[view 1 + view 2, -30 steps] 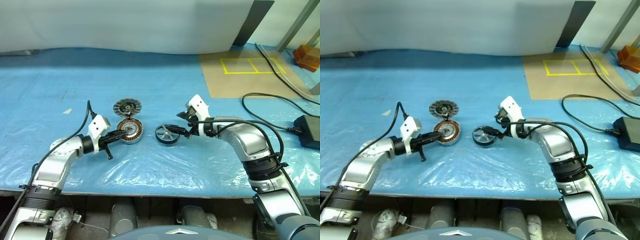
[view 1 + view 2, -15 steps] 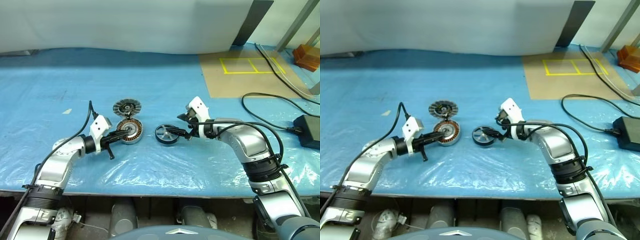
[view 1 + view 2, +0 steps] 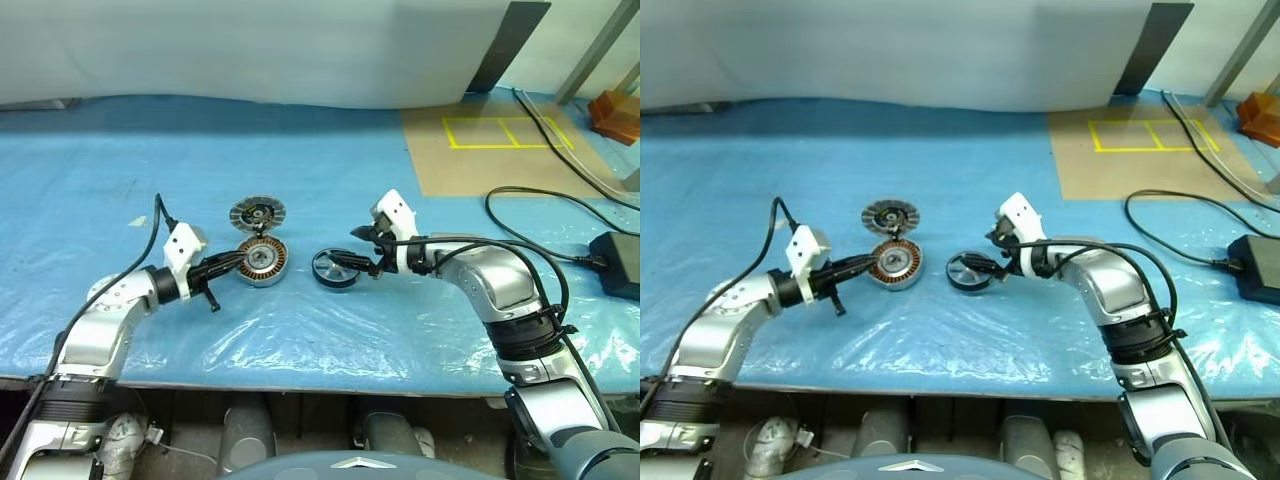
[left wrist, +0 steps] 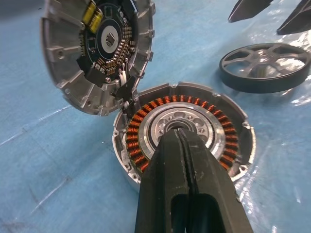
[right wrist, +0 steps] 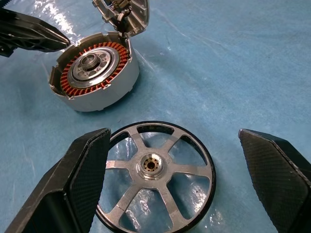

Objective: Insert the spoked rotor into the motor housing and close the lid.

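Where the head camera looks down over a blue plastic-covered table (image 3: 300,330), three round parts lie near the middle. The spoked rotor (image 3: 334,268) lies flat, just in front of the right gripper (image 3: 352,261), whose jaws are spread wide with one finger over the wheel's edge. The motor housing (image 3: 262,260) sits close beside the rotor, toward the robot's left, with the lid (image 3: 257,213) just behind it. The left gripper (image 3: 228,264) points at the housing, its jaws pressed together at the housing's near rim.

In the left wrist view, the closed fingers (image 4: 182,160) reach over the housing's copper windings toward its pale hub. The lid stands tilted open at the housing's far edge, apparently joined to it there.

In the right wrist view, the rotor lies directly between the open fingers (image 5: 80,165), one on each side of its black ring, neither clearly touching. A round wheel has no long axis, so any closing line across it should serve. The right arm is plainly nearer the rotor.
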